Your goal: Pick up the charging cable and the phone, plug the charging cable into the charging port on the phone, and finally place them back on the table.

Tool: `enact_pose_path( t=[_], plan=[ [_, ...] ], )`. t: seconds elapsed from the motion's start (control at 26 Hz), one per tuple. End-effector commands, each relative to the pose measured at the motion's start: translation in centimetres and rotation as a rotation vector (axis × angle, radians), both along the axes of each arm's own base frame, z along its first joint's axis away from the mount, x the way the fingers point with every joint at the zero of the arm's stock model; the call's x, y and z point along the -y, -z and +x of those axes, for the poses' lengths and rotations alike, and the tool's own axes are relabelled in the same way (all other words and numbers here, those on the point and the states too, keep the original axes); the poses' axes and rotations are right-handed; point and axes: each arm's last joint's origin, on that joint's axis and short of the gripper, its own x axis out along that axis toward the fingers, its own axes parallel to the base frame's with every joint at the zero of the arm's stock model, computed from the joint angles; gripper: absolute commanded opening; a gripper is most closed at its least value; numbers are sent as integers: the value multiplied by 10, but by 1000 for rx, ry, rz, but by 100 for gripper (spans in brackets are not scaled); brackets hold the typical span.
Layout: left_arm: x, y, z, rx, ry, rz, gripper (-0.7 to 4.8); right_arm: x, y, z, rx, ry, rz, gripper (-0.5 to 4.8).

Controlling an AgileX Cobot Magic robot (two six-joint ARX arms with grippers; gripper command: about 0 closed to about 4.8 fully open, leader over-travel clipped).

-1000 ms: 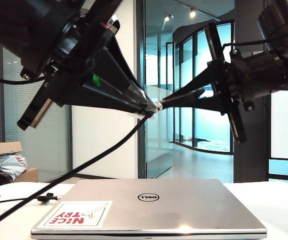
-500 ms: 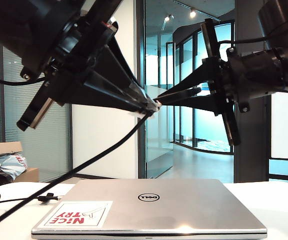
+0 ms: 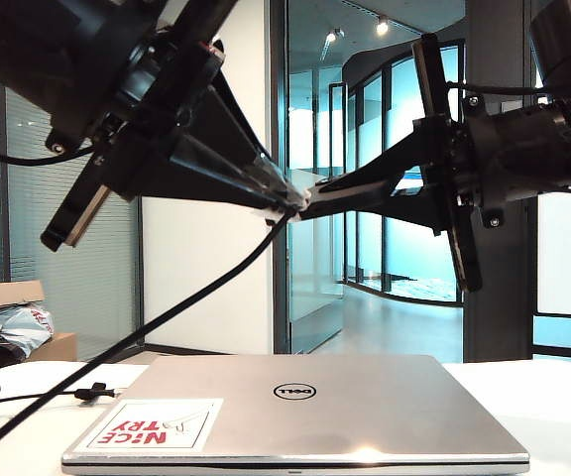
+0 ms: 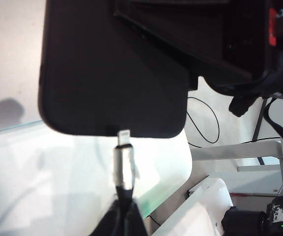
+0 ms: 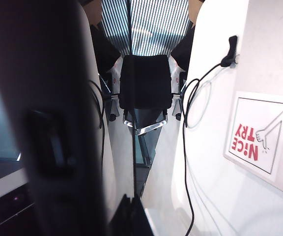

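Currently grips the charging cable point(image 3: 167, 322) by its silver plug point(image 4: 124, 162) in the left gripper point(image 3: 287, 201), jaws pressed together on it, cord trailing down from the fingertips toward the table point(image 3: 553, 397). Clamps the phone point(image 4: 112, 69) in the right gripper point(image 3: 317, 194), tip to tip with the left one. Holds the white plug tip right at the charging port point(image 4: 113, 130), straight ahead of the left fingertips; cannot tell how deep. Hovers with both well above the laptop point(image 3: 365, 407)
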Motion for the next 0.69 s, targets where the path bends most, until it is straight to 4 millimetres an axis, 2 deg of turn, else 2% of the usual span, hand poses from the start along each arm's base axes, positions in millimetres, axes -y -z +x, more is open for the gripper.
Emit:
enact_pose_path(
  t=[0.04, 0.35, 0.69],
  plan=[
    [0, -2, 0, 13, 1, -15, -6, -1, -9, 2, 73, 7, 22, -6],
    [0, -2, 0, 11, 5, -4, -6, -1, -12, 2, 35, 24, 59, -6],
    [0, -2, 0, 11, 5, -4, -6, -1, -12, 2, 100, 16, 42, -6]
  ],
)
